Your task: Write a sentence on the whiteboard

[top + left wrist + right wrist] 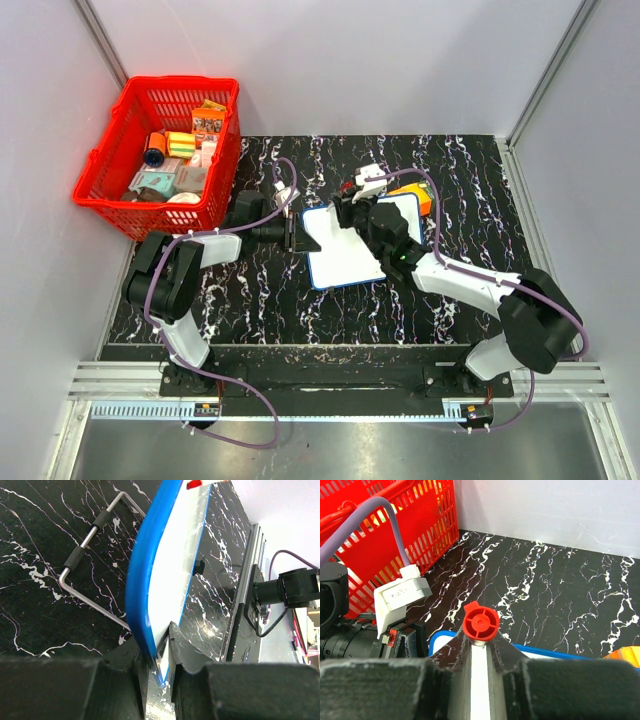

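Step in hand: I have the whiteboard (pixel 345 250) steadied and a marker (pixel 481 623) brought over it; I judge the writing has not begun, since I can see no sentence on the white face from above
Left hand (pixel 162 655): pinching the board's blue frame at its left edge, one finger on each face
Right hand (pixel 479 652): pressed on the white-barrelled marker, whose red end pokes up between the fingers; its tip is hidden from me
Board's place: mid-counter, between my two arms, tilted off the surface in the left wrist view, a wire stand (pixel 95 555) showing behind it
Next move: I'd lower the tip to the upper left of the board and keep the left grip firm
Surface: black marbled counter (pixel 470 180)
Room: pale walls; red basket (pixel 165 155) far left; orange box (pixel 420 197) just right of the board
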`<state>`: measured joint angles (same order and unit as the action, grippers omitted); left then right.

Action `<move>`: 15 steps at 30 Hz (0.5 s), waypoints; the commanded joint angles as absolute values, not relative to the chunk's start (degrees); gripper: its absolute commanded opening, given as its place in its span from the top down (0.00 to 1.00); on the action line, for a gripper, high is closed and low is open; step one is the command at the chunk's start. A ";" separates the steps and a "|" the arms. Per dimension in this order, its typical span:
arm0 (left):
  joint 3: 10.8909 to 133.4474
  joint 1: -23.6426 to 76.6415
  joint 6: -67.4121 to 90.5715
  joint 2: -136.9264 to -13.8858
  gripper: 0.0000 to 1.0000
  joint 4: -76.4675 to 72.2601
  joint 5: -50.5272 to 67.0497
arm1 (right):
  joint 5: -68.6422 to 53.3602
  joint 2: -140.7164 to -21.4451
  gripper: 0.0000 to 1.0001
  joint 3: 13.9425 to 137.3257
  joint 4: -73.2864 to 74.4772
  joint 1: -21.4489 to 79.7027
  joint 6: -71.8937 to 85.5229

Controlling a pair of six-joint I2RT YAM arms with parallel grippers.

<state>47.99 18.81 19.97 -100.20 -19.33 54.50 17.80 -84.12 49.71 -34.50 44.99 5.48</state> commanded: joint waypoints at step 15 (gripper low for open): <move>49.39 19.34 13.80 -99.84 1.00 -18.19 50.19 | 13.01 -85.17 1.00 51.51 -34.10 45.35 6.42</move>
<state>48.25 18.87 19.62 -100.20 -18.81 54.54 14.48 -84.55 49.98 -34.28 45.01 6.04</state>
